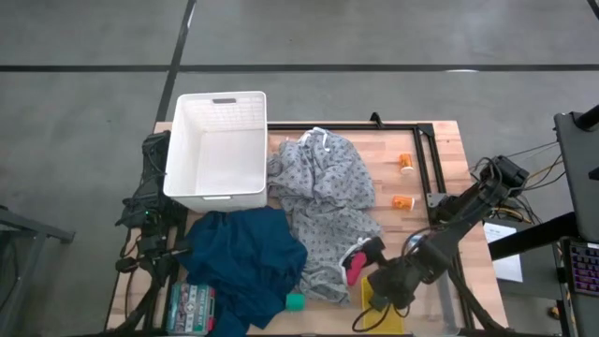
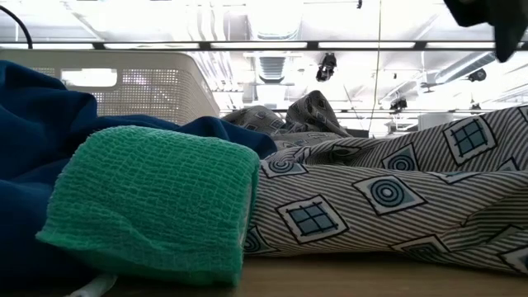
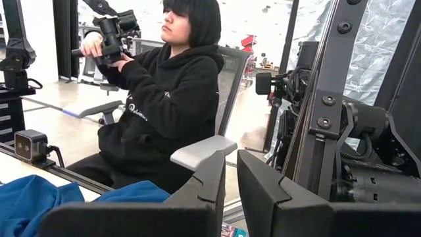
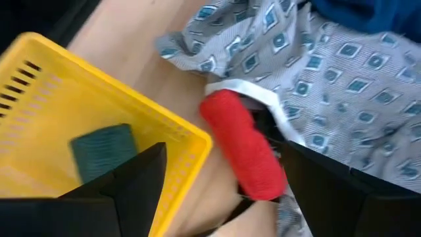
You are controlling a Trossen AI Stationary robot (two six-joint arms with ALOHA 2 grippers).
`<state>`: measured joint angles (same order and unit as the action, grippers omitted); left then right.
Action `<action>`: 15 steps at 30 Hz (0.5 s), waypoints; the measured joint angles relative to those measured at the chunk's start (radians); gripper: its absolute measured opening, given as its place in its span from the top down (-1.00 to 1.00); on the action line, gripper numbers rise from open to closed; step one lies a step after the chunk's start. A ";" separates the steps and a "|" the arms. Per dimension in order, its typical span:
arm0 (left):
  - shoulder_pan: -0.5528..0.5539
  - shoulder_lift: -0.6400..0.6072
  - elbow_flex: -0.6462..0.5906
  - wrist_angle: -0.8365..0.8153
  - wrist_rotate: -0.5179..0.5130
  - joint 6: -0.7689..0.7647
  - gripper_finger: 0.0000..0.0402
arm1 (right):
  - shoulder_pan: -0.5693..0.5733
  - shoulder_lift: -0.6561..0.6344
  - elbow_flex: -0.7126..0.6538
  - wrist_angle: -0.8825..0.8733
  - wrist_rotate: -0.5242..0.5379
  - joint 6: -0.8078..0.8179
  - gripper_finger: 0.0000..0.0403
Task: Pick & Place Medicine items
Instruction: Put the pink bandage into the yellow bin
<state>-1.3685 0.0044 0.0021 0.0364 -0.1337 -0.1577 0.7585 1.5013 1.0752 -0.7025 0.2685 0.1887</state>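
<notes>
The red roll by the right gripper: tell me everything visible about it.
The red roll is a stubby cylinder that looks like soft, matte wrap, unopened. It lies on its side on the wooden table, partly against the white hem of the grey patterned cloth, just beside a corner of the yellow basket. The right gripper frames it with open fingers; whether they touch it cannot be told.
</notes>
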 joint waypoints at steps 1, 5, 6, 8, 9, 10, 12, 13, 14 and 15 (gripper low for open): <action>0.000 0.000 0.000 0.000 0.000 0.000 0.77 | -0.007 0.000 0.000 0.000 0.001 -0.014 -0.49; 0.000 0.000 0.000 0.000 0.000 0.000 0.77 | -0.038 0.001 -0.002 0.000 -0.007 -0.074 -0.53; 0.000 0.000 0.000 0.000 0.000 0.000 0.77 | -0.046 0.001 -0.002 0.000 -0.020 -0.093 -0.53; 0.000 0.000 0.000 0.000 0.000 0.000 0.77 | -0.061 0.001 -0.004 0.001 -0.040 -0.133 -0.55; 0.000 0.000 0.000 0.000 0.000 0.000 0.77 | -0.068 0.001 -0.005 0.000 -0.051 -0.151 -0.56; 0.000 0.000 0.000 0.000 0.000 0.000 0.77 | -0.075 0.001 -0.006 0.000 -0.057 -0.172 -0.56; 0.000 0.000 0.000 0.000 0.000 0.000 0.77 | -0.089 0.002 -0.010 0.001 -0.065 -0.210 -0.57; 0.000 0.000 0.000 0.000 0.000 0.000 0.77 | -0.095 0.002 -0.012 0.001 -0.065 -0.226 -0.57; 0.000 0.000 0.000 0.000 0.000 0.000 0.77 | -0.101 0.002 -0.014 0.001 -0.067 -0.241 -0.57; 0.000 0.000 0.000 0.000 0.000 0.000 0.77 | -0.107 0.002 -0.016 0.001 -0.068 -0.253 -0.57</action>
<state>-1.3685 0.0044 0.0019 0.0364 -0.1339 -0.1577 0.6512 1.5028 1.0594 -0.7011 0.2007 -0.0648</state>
